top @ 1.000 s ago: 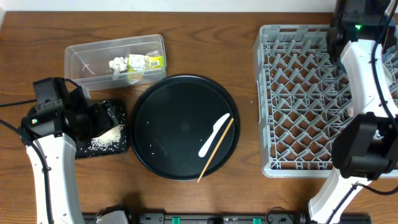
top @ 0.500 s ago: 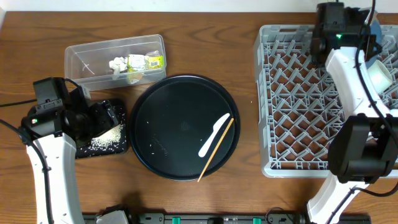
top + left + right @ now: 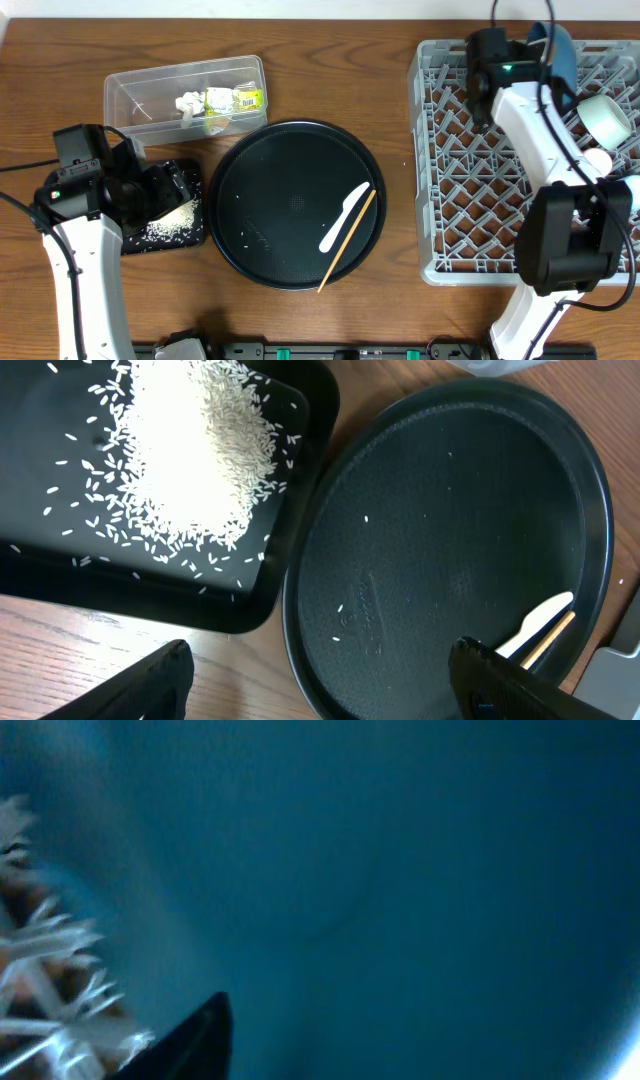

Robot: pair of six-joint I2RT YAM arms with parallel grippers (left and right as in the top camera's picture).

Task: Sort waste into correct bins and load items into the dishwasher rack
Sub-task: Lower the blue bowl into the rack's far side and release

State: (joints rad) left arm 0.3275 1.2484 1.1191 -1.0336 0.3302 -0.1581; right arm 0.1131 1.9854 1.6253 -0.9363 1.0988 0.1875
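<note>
Two arms: left over the black tray, right reaching to the far edge of the dishwasher rack.
Left gripper: jaws spread wide, nothing between them. It hangs above the spot where the black tray meets the round tray.
Right gripper: hard up against the dark-blue dish. Wrist view is blurred blue all over, with one dark finger at lower left. Cannot tell if the jaws are apart or pinching.
Dark-blue dish: standing on edge in the rack's far row.
Dishwasher rack: right side of the table, biggest thing in view.
White cup: in the rack near its right side, tipped over.
Rice: heaped in the black tray, with loose grains scattered round the heap. A few strays lie on the round tray.
Clear tub: far left, just behind the black tray.
Wrapper and tissue wad: both inside the tub, close together.
Round black tray: centre of the table, between the bins and the rack, its rim right beside the black tray.
Knife: on the round tray's right half, lying diagonally.
Chopstick: just beside the knife at the same angle, its near end past the tray rim.
</note>
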